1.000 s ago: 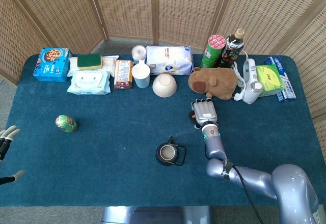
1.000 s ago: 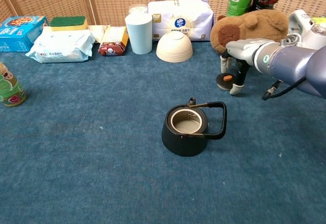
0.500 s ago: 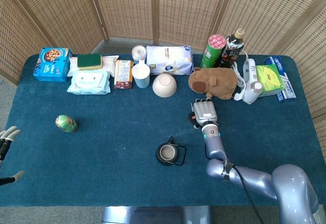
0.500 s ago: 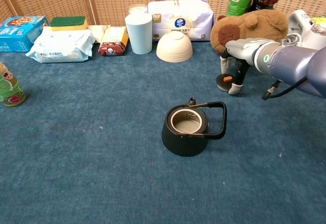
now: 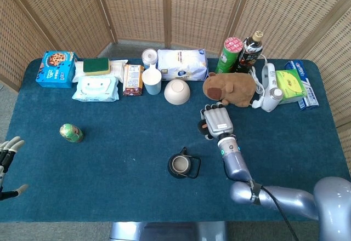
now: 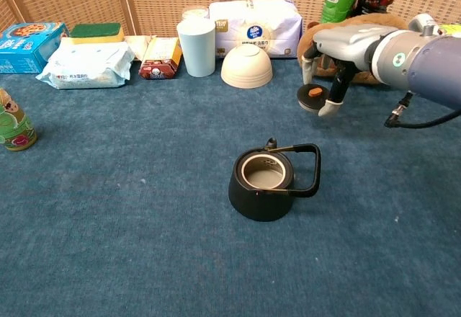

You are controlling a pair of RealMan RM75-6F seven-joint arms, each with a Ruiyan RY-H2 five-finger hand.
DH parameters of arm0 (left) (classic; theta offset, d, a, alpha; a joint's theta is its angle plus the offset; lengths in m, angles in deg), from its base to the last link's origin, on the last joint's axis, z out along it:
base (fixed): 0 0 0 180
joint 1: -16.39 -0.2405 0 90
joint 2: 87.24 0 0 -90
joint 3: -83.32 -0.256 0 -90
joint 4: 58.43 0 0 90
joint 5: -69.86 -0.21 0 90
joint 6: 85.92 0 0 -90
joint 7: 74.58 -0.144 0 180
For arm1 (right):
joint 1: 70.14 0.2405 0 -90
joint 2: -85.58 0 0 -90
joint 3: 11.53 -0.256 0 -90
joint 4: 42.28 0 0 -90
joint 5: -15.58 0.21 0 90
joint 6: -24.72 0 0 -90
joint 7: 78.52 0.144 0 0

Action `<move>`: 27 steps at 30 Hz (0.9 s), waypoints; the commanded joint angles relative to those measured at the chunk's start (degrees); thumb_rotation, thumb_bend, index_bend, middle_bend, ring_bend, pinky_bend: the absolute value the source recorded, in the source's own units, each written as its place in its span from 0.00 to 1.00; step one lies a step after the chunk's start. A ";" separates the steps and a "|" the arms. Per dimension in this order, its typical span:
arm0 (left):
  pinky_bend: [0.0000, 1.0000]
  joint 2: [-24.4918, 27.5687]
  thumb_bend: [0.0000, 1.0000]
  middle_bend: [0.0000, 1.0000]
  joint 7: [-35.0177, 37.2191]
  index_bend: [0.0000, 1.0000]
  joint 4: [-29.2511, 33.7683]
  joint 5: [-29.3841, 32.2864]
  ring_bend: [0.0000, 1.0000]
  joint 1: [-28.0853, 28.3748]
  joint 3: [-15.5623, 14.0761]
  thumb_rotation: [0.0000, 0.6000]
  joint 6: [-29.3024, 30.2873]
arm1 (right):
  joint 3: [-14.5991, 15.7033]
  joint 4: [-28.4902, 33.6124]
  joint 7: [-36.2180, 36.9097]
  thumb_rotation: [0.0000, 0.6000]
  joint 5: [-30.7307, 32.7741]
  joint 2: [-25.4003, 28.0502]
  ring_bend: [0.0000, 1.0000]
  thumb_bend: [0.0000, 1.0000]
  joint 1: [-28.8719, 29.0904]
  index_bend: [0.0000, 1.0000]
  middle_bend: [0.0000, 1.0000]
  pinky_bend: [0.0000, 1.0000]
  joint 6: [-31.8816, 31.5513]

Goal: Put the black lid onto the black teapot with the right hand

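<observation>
The black teapot (image 5: 182, 166) (image 6: 265, 185) stands open-topped at the middle of the blue table, its handle to the right. My right hand (image 5: 217, 121) (image 6: 333, 54) holds the black lid (image 6: 311, 99) with its orange knob in the air, behind and right of the teapot. In the head view the lid (image 5: 203, 126) shows only as a dark edge at the hand's left side. My left hand (image 5: 6, 159) hovers at the far left edge with its fingers spread and nothing in them.
Along the back stand a cup (image 6: 196, 46), a bowl (image 6: 246, 65), a white bag (image 6: 255, 25), a brown plush (image 5: 230, 89), bottles (image 5: 249, 50) and boxes. A small green figure (image 5: 71, 133) sits on the left of the blue cloth (image 6: 130, 209).
My right hand has risen off the table with the lid and shifted slightly left toward the teapot. The left hand has barely moved.
</observation>
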 commanded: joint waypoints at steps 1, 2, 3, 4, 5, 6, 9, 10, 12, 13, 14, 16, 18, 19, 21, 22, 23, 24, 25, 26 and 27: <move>0.05 -0.10 0.11 0.00 -0.39 0.00 0.14 0.02 0.00 0.06 -0.03 1.00 -0.15 | 1.07 4.62 -0.01 1.00 -3.03 2.44 0.25 0.20 -0.74 0.43 0.28 0.15 -1.51; 0.05 -0.13 0.11 0.00 -0.52 0.00 0.20 0.02 0.00 0.09 -0.04 1.00 -0.23 | 1.42 5.94 -0.21 1.00 -3.70 2.84 0.25 0.20 -0.87 0.43 0.28 0.15 -1.91; 0.05 -0.15 0.11 0.00 -0.63 0.00 0.25 0.04 0.00 0.11 -0.05 1.00 -0.28 | 1.69 7.00 -0.40 1.00 -4.11 3.16 0.25 0.20 -0.99 0.43 0.28 0.14 -2.30; 0.05 -0.19 0.11 0.00 -0.80 0.00 0.29 0.09 0.00 0.15 -0.05 1.00 -0.37 | 2.18 8.28 -1.00 1.00 -4.83 3.41 0.25 0.20 -1.02 0.43 0.28 0.14 -2.89; 0.05 -0.21 0.11 0.00 -0.89 0.00 0.33 0.12 0.00 0.16 -0.06 1.00 -0.42 | 2.48 8.93 -1.44 1.00 -5.17 3.51 0.24 0.20 -1.03 0.43 0.28 0.13 -3.30; 0.05 -0.22 0.11 0.00 -0.95 0.00 0.35 0.13 0.00 0.16 -0.07 1.00 -0.45 | 2.67 9.35 -1.71 1.00 -5.40 3.54 0.24 0.20 -1.01 0.43 0.28 0.12 -3.52; 0.05 -0.27 0.11 0.00 -1.18 0.00 0.41 0.24 0.00 0.25 -0.09 1.00 -0.68 | 3.35 11.89 -2.40 1.00 -6.62 3.39 0.24 0.20 -0.89 0.44 0.28 0.12 -4.14; 0.05 -0.27 0.11 0.00 -1.23 0.00 0.43 0.27 0.00 0.26 -0.09 1.00 -0.70 | 3.56 12.52 -2.75 1.00 -6.97 3.32 0.24 0.20 -0.79 0.44 0.29 0.12 -4.32; 0.05 -0.28 0.11 0.00 -1.30 0.00 0.48 0.31 0.00 0.27 -0.08 1.00 -0.73 | 3.95 13.66 -3.47 1.00 -7.72 3.06 0.24 0.20 -0.55 0.44 0.29 0.12 -4.68; 0.05 -0.28 0.11 0.00 -1.34 0.00 0.50 0.33 0.00 0.29 -0.09 1.00 -0.77 | 4.16 14.52 -3.81 1.00 -7.94 2.76 0.24 0.20 -0.34 0.44 0.29 0.12 -4.60; 0.05 -0.28 0.11 0.00 -1.35 0.00 0.50 0.34 0.00 0.30 -0.10 1.00 -0.81 | 4.18 15.02 -3.92 1.00 -7.76 2.61 0.24 0.20 -0.22 0.43 0.29 0.12 -4.52; 0.05 -0.24 0.11 0.00 -1.30 0.00 0.51 0.34 0.00 0.35 -0.13 1.00 -0.93 | 4.19 15.77 -4.30 1.00 -7.21 2.15 0.24 0.20 0.24 0.43 0.29 0.12 -4.15; 0.05 -0.19 0.11 0.00 -1.22 0.00 0.50 0.34 0.00 0.39 -0.15 1.00 -0.99 | 4.33 15.51 -5.13 1.00 -7.12 1.60 0.24 0.20 0.64 0.43 0.29 0.12 -4.46; 0.05 -0.17 0.11 0.00 -1.15 0.00 0.48 0.33 0.00 0.39 -0.16 1.00 -1.00 | 4.35 15.32 -5.45 1.00 -6.97 1.24 0.24 0.20 0.82 0.43 0.29 0.12 -4.63; 0.05 -0.10 0.11 0.00 -0.90 0.00 0.41 0.30 0.00 0.42 -0.16 1.00 -1.01 | 4.28 15.28 -5.86 1.00 -6.46 0.51 0.24 0.20 1.19 0.43 0.30 0.12 -4.67; 0.05 -0.06 0.11 0.00 -0.80 0.00 0.37 0.33 0.00 0.43 -0.16 1.00 -1.03 | 4.25 15.28 -6.12 1.00 -6.31 0.28 0.24 0.20 1.36 0.43 0.30 0.12 -4.79; 0.05 -0.05 0.11 0.00 -0.75 0.00 0.35 0.36 0.00 0.45 -0.15 1.00 -1.06 | 4.26 15.31 -6.35 1.00 -6.26 0.15 0.24 0.20 1.47 0.43 0.30 0.12 -4.90; 0.05 -0.03 0.11 0.00 -0.68 0.00 0.32 0.45 0.00 0.49 -0.13 1.00 -1.16 | 4.27 15.45 -6.91 1.00 -6.27 -0.09 0.24 0.20 1.73 0.43 0.30 0.12 -5.21; 0.05 0.00 0.11 0.00 -0.62 0.00 0.31 0.51 0.00 0.54 -0.12 1.00 -1.25 | 4.25 15.67 -7.38 1.00 -6.31 -0.32 0.24 0.20 1.99 0.43 0.30 0.12 -5.45; 0.05 0.02 0.11 0.00 -0.57 0.00 0.30 0.54 0.00 0.59 -0.11 1.00 -1.33 | 4.18 16.12 -7.74 1.00 -6.14 -0.43 0.24 0.20 2.21 0.43 0.30 0.12 -5.54; 0.05 0.04 0.11 0.00 -0.56 0.00 0.30 0.57 0.00 0.63 -0.11 1.00 -1.41 | 4.03 16.74 -8.13 1.00 -5.67 -0.45 0.24 0.20 2.42 0.43 0.30 0.12 -5.73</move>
